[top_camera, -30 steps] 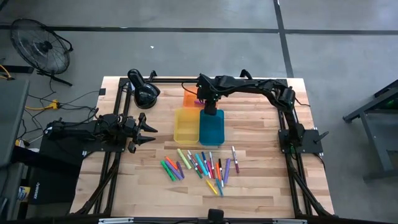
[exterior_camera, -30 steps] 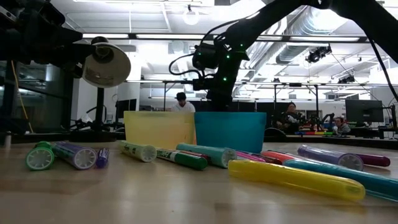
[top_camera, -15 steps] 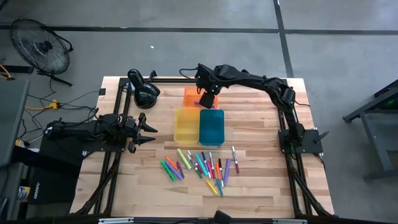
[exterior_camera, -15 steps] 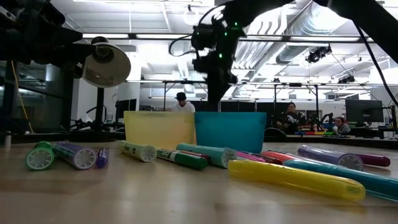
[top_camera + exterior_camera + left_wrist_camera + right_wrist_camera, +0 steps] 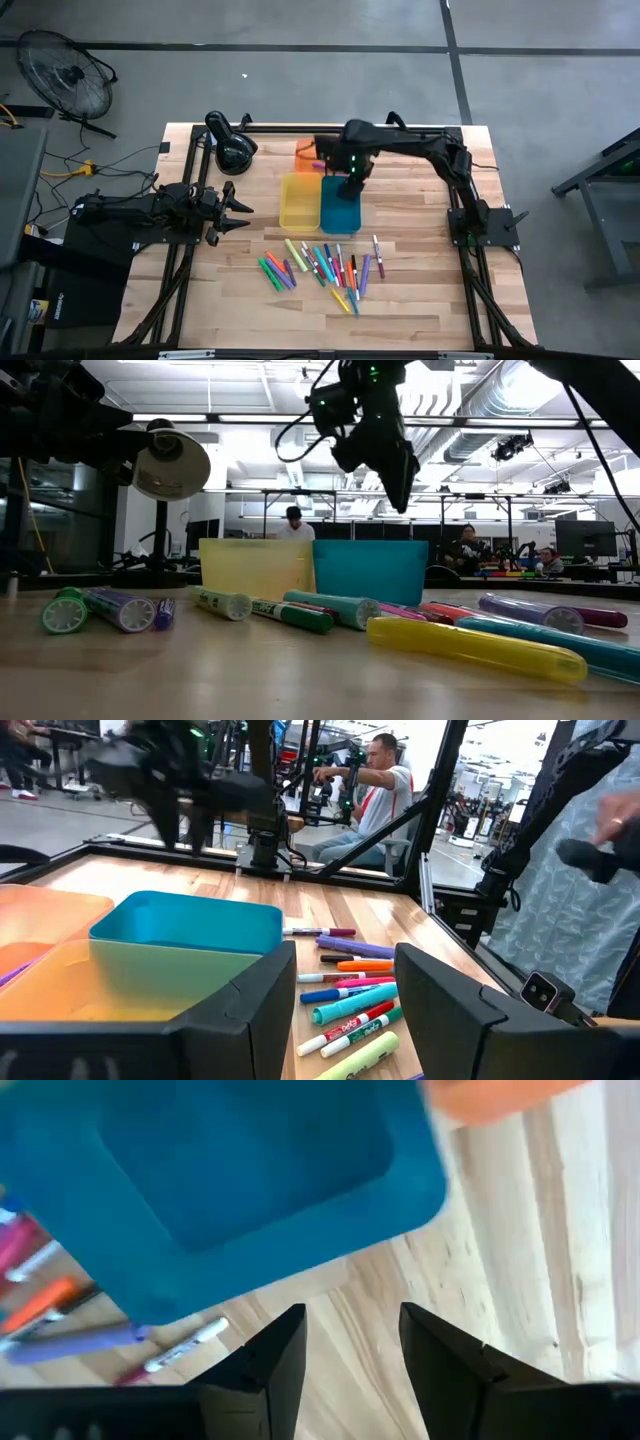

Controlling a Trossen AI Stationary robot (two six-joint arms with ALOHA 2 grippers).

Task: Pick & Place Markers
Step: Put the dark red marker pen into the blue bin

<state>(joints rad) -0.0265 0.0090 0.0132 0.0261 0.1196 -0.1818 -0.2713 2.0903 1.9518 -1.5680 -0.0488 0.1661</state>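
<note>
Right gripper [image 5: 352,186], jaws parted and empty, above the blue tray [image 5: 340,205]: descending toward the markers [image 5: 322,266], it could clip the tray's wall and shove it.

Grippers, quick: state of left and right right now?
Left gripper: open, empty, parked at the table's left side.
Right gripper: open, holding nothing, above the blue tray.

Assorted coloured capped markers [image 5: 322,267], lying flat, clustered on the tabletop
</note>
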